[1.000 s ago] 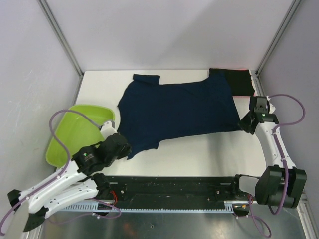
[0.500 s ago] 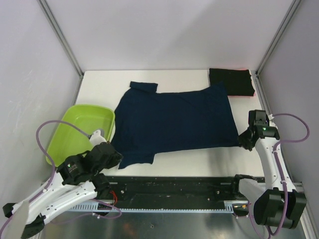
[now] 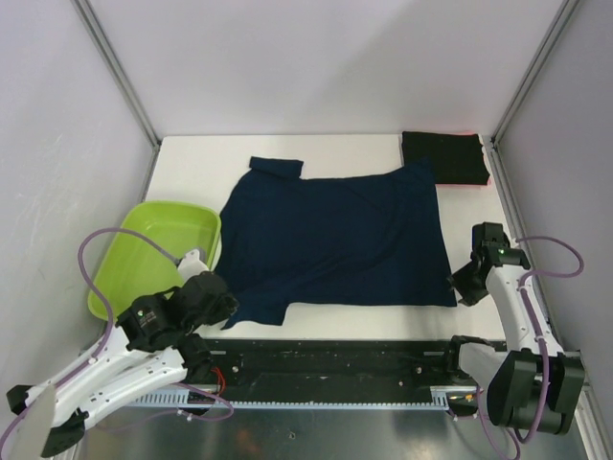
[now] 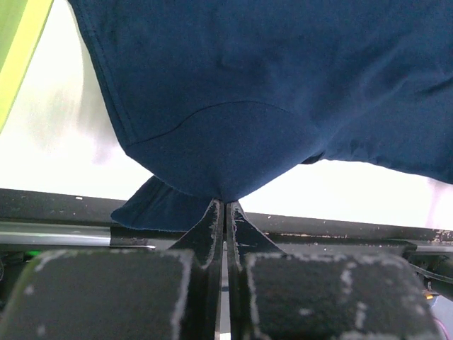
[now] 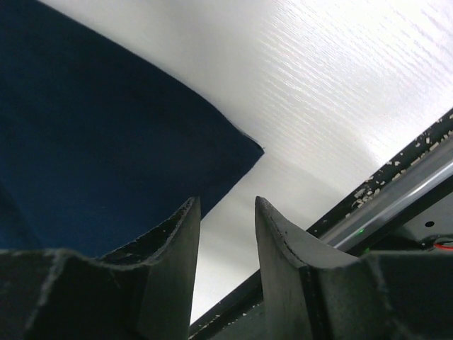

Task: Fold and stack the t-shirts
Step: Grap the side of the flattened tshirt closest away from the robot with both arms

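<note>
Two robot arms work a navy t-shirt (image 3: 335, 235) spread flat across the middle of a white table (image 3: 192, 163), its hem toward the right side and its sleeves toward the left. The left jaws, on the left arm (image 3: 115, 355) reaching in from the near-left corner, are clenched tight on the shirt's near sleeve (image 4: 219, 149). The wrist view shows the rounded cloth pinched at the very tips of the two fingers (image 4: 209, 227), with a flap of fabric reaching the black rail (image 3: 335, 356) along the table's near edge. The right jaws, on the right arm (image 3: 512, 307) at the near right, stand released and parted with nothing between them. The shirt's near-right corner (image 5: 244, 150) lies flat on the table just ahead of them. One finger (image 5: 170, 262) hangs over the cloth, and bare table shows through the gap. The far sleeve (image 3: 278, 167) lies folded back on itself at the shirt's far-left end. A black t-shirt (image 3: 442, 156), already folded into a neat rectangle, sits in the far-right corner of the table, where the navy shirt's far-right corner meets it. A red-pink edge (image 3: 471, 182) peeks out beneath the black one. A lime-green tub (image 3: 144, 244) sits at the table's left edge, just beside the left arm
</note>
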Robot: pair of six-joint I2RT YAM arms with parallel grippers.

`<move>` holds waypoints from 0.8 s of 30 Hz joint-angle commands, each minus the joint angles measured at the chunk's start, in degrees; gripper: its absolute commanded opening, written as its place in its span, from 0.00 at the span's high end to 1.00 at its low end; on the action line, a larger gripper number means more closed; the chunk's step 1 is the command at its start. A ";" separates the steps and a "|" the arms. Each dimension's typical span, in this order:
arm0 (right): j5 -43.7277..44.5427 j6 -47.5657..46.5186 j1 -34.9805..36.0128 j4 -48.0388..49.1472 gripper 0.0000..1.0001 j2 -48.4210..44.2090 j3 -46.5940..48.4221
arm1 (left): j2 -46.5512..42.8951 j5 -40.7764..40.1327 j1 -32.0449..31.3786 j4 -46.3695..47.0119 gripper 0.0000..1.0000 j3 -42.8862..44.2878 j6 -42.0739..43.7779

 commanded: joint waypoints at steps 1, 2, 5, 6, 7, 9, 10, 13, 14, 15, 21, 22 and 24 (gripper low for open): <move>-0.14 2.56 -0.93 0.18 0.61 1.14 -2.82 | 0.89 -0.60 0.24 2.31 1.00 0.82 -0.96; -0.24 2.86 -1.07 1.23 0.61 1.46 -3.50 | 0.81 -0.63 0.27 2.61 1.00 0.84 -0.92; -0.38 3.43 -1.87 4.52 0.62 3.11 -4.86 | 0.20 -1.03 0.29 3.14 1.00 0.63 -0.87; -0.58 3.34 -2.20 5.51 0.63 3.86 -5.14 | -0.19 -1.20 0.24 3.34 1.00 0.57 -0.87; -0.63 3.21 -2.59 6.27 0.63 4.72 -5.36 | -0.52 -1.33 0.27 3.53 1.00 0.45 -0.83; -0.70 2.86 -3.78 7.48 0.63 6.00 -5.84 | -1.20 -1.49 0.28 3.71 1.00 0.14 -0.68; -0.96 2.71 -4.47 8.22 0.63 6.27 -6.16 | -1.55 -1.60 0.29 3.71 1.00 -0.07 -0.60; -1.56 2.30 -6.26 10.34 0.64 6.23 -7.08 | -2.82 -1.98 0.26 3.80 1.00 -0.59 -0.36; -1.65 2.16 -6.68 10.88 0.64 6.34 -7.26 | -3.11 -2.15 0.27 3.80 1.00 -0.66 -0.22; -1.70 2.09 -6.98 11.24 0.64 6.62 -7.39 | -3.43 -2.29 0.24 3.85 1.00 -0.65 -0.11; -2.34 2.43 -8.08 13.07 0.64 7.19 -7.57 | -2.77 -3.07 0.21 4.05 1.00 0.57 1.37; -2.74 2.53 -8.12 13.39 0.65 7.35 -7.63 | -2.60 -3.18 0.21 4.06 1.00 0.72 1.57; -3.82 2.67 -8.15 13.81 0.65 7.91 -7.84 | -2.40 -3.40 0.20 4.24 1.00 0.82 1.76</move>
